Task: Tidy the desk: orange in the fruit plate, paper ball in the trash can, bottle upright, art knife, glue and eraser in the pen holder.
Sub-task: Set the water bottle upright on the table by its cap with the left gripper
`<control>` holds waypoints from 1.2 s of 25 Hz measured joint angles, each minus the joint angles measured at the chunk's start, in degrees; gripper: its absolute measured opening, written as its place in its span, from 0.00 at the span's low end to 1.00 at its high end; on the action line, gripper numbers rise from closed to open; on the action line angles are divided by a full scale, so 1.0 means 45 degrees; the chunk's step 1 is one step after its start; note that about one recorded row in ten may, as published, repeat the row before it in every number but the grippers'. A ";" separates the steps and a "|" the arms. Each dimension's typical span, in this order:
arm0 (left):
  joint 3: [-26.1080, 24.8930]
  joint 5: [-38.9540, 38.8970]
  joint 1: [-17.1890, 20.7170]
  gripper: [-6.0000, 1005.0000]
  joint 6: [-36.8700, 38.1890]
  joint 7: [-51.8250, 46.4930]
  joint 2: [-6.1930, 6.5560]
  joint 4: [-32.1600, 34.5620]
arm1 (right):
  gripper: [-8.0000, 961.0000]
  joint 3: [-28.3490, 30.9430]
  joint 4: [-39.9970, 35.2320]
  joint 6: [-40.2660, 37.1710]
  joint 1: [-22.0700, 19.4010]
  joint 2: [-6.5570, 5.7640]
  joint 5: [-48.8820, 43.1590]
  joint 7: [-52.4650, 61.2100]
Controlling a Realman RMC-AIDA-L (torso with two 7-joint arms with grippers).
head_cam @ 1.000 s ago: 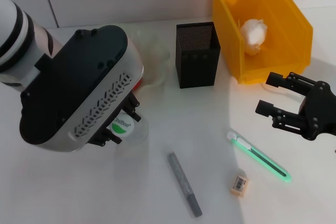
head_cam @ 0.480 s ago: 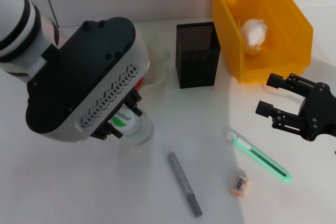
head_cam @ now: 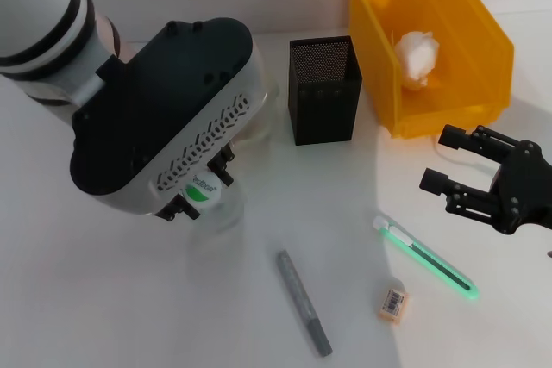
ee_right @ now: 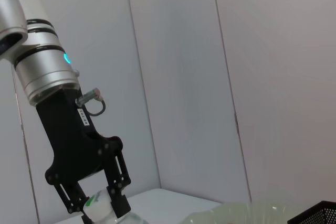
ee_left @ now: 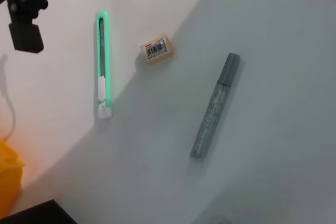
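My left gripper (head_cam: 201,192) is shut on the neck of the clear bottle (head_cam: 221,218), just under its white and green cap, and the bottle stands on the desk below it. The right wrist view shows the same grip (ee_right: 96,202). The paper ball (head_cam: 417,56) lies in the yellow trash can (head_cam: 483,36). The green art knife (head_cam: 427,258), tan eraser (head_cam: 392,302) and grey glue stick (head_cam: 304,302) lie on the desk in front of the black mesh pen holder (head_cam: 323,88). My left arm hides most of the fruit plate (head_cam: 269,105). The orange is hidden. My right gripper (head_cam: 479,180) is open beside the art knife.
The left wrist view shows the art knife (ee_left: 102,64), eraser (ee_left: 156,49) and glue stick (ee_left: 214,108) lying apart, with my right gripper (ee_left: 23,3) beyond them. A white wall runs along the back of the desk.
My left arm has shifted right and toward the back with the bottle in its grip. The right arm has not moved.
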 joint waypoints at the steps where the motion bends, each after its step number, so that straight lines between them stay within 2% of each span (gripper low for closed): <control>1: 0.0024 0.0142 -0.0182 0.43 0.0097 -0.0002 -0.0034 -0.0180 | 0.77 0.0014 0.0003 0.0016 -0.0016 -0.0002 0.0003 -0.0002; 6: -0.0058 0.0142 -0.0281 0.43 0.0262 0.0070 -0.0029 -0.0274 | 0.77 0.0160 0.0022 0.0046 -0.0063 -0.0004 0.0003 -0.0021; 17: -0.0993 -0.0377 -0.0484 0.43 0.0477 0.0467 0.0032 -0.0400 | 0.77 0.0155 0.0026 0.0050 -0.0061 -0.0004 0.0003 -0.0025; 26: -0.1069 -0.0277 -0.0535 0.43 0.0712 0.0493 0.0056 -0.0554 | 0.77 0.0159 0.0044 0.0049 -0.0143 0.0027 0.0003 -0.0025; 30: -0.1055 -0.0109 -0.0890 0.43 0.0906 0.0510 0.0061 -0.0911 | 0.77 0.0173 0.0044 0.0050 -0.0174 0.0031 0.0002 -0.0024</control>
